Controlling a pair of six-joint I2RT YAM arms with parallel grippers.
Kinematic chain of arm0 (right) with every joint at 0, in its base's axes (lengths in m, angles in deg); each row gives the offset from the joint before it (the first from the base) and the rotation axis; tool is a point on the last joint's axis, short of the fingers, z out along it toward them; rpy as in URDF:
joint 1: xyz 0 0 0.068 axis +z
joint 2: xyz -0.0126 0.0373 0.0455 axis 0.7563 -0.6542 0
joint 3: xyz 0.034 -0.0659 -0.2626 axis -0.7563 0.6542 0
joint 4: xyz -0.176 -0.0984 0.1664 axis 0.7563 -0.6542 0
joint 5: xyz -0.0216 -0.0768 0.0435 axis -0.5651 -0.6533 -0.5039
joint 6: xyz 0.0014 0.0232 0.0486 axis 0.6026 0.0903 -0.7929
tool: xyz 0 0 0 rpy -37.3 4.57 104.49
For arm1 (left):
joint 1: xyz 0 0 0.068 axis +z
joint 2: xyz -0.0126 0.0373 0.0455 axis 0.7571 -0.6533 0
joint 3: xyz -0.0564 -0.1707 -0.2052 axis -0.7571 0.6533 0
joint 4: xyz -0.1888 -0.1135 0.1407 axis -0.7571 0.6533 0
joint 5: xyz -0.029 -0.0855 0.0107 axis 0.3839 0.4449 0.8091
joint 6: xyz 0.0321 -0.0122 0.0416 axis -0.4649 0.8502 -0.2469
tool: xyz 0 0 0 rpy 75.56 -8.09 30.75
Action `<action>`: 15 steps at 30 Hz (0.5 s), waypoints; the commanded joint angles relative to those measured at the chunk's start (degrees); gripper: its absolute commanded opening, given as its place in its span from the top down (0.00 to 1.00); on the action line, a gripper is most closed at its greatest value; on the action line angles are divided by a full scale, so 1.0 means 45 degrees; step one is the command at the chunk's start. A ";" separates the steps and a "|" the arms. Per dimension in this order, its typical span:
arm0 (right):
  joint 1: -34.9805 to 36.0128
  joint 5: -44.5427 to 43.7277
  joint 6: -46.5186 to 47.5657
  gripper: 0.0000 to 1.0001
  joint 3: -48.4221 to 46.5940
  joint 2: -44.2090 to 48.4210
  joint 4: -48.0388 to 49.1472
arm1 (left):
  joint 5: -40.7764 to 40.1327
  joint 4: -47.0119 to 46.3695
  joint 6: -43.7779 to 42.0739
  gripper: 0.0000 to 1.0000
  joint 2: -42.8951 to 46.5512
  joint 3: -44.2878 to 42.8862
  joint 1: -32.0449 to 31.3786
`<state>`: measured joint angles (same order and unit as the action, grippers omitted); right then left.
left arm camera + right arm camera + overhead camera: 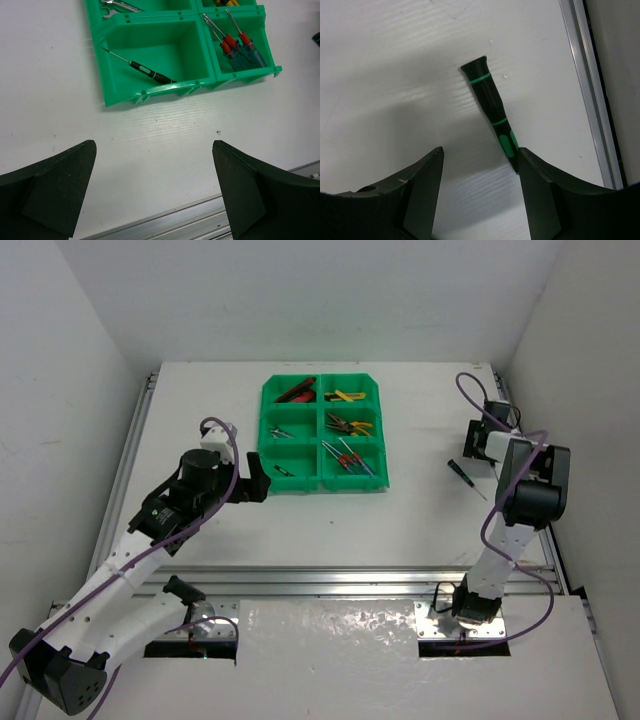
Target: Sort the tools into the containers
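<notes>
The green tray of containers [320,484] stands at the far middle of the table. Its bins hold red-and-black tools [296,391], yellow-handled pliers [345,396], blue-handled screwdrivers [240,47], a silver wrench [122,5] and a thin black screwdriver [150,74]. A black screwdriver with green bands [490,102] lies loose on the table at the right [462,472]. My right gripper [480,152] hangs over its lower end, jaws apart, the handle running under the right finger. My left gripper [154,150] stands wide open with nothing in it, just in front of the tray's near-left corner [125,95].
An aluminium rail [590,90] runs along the table's right edge, close beside the loose screwdriver. Another rail [200,215] crosses the near edge below my left gripper. White walls enclose the table on three sides.
</notes>
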<state>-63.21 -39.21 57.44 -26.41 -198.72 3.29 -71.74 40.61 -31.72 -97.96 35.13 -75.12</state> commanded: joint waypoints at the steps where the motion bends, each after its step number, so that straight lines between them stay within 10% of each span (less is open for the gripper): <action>1: -0.0271 0.0236 -0.0145 0.38 0.0280 0.0590 0.1097 | 0.0136 -0.0530 -0.0198 0.00 0.0001 -0.0013 -0.0101; 15: -0.1327 0.2971 -0.0537 0.45 -0.0598 -0.1205 -0.0272 | 0.0175 -0.0549 -0.0217 0.00 -0.0116 -0.0013 -0.0101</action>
<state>-69.18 -28.87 54.32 -27.94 -200.69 4.80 -71.48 40.59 -31.85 -98.62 35.13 -75.12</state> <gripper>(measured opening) 0.564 0.996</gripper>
